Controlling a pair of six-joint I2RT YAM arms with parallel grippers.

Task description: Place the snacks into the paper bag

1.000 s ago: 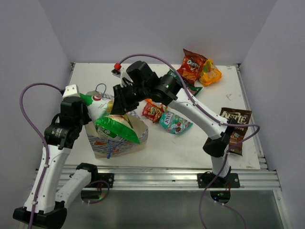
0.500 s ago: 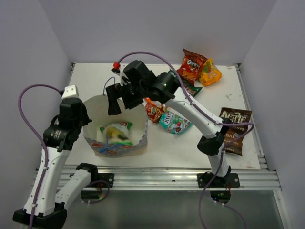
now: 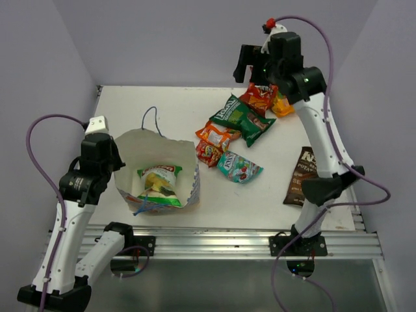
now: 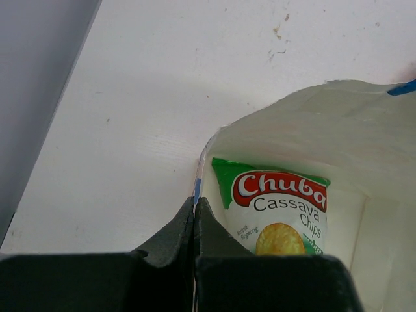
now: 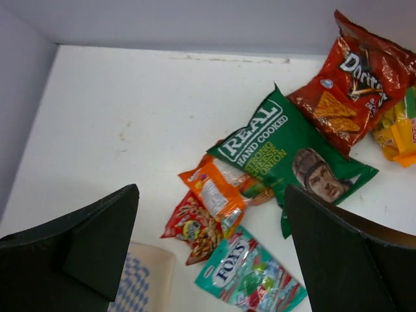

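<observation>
Left wrist, end effector (image 4: 195, 203) pinching paper bag (image 4: 312, 123)

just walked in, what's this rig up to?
Bagging snacks. The left gripper is pinched on the rim of the squat white paper gift bag, holding it open; one green foil cassava chips packet lies inside. The right gripper hangs open and empty above the far side of the white table, over loose packets including a green REAL chips bag, a red Doritos bag and a teal candy packet.
</observation>
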